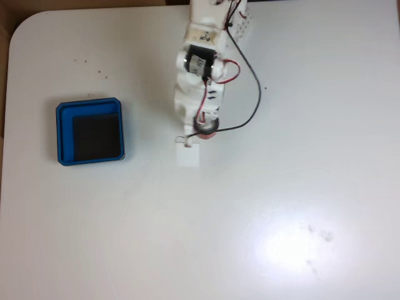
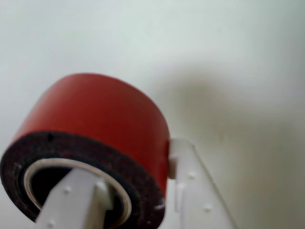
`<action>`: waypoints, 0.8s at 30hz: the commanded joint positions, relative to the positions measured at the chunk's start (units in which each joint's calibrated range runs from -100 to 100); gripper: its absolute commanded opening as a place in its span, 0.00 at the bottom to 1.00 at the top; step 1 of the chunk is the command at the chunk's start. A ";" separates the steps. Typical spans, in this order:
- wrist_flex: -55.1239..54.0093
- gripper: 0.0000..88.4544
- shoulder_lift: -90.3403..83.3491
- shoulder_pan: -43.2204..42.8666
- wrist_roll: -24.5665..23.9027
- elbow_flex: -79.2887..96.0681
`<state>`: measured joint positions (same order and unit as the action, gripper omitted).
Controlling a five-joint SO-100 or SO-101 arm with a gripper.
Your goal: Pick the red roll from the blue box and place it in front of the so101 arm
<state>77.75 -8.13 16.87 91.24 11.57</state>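
Note:
The red roll [image 2: 100, 114] is clamped in my gripper [image 2: 131, 160], which is shut on it. One white finger [image 2: 76, 195] sits inside the pale core and the other [image 2: 190, 186] presses the roll's red outer side. In the fixed view the white so101 arm [image 1: 197, 81] reaches down from the top edge. A sliver of the red roll [image 1: 207, 132] shows under its gripper [image 1: 195, 141], over bare table. The blue box [image 1: 60, 134] lies well to the left of the gripper, and its black floor holds nothing.
The white table [image 1: 281, 206] stretches wide below and to the right of the arm. A black wire [image 1: 256, 94] and a red wire loop off the arm's right side. The table's rounded corner and a brown floor strip sit at the upper left.

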 commanded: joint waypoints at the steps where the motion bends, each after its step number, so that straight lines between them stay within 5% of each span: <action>1: 0.47 0.01 -4.75 -5.59 0.00 6.22; 10: -6.88 0.01 -4.58 -7.35 -0.52 13.86; 18: -28.74 0.01 -4.75 -6.96 0.18 29.22; 24: -31.22 0.01 -4.75 -7.25 -0.08 31.56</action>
<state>48.28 -9.91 9.65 91.07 42.87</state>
